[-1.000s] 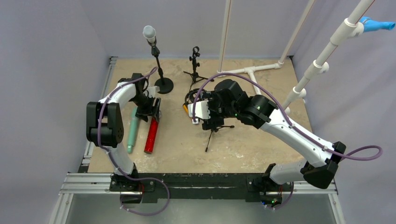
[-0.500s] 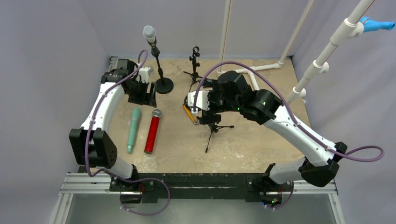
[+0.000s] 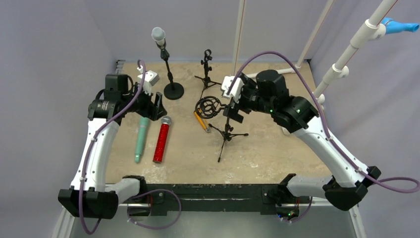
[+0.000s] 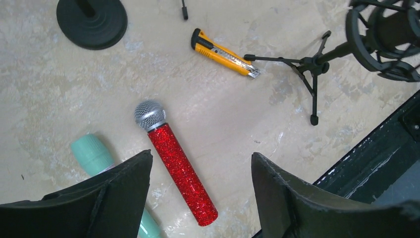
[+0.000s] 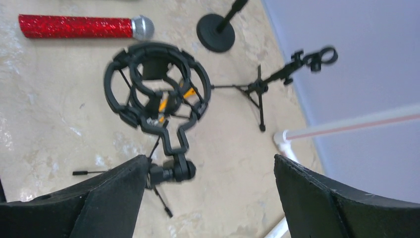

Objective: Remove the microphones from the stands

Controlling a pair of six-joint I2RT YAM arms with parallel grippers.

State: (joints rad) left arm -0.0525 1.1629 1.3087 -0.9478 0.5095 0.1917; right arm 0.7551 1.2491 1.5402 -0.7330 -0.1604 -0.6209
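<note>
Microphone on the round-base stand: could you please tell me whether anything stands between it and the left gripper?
Nothing visible does. The open left gripper hangs beside the stand, well above its base; the microphone sits atop it.

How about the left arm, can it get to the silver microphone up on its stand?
Probably yes. The left gripper is open and sits beside the round-base stand, with nothing showing between it and the silver microphone on top. It likely needs to rise first.

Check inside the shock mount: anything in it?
Nothing is held in the shock mount, only its own inner cradle and cords. Through it show the table and part of the knife; the rest of the knife is covered by the frame.
</note>
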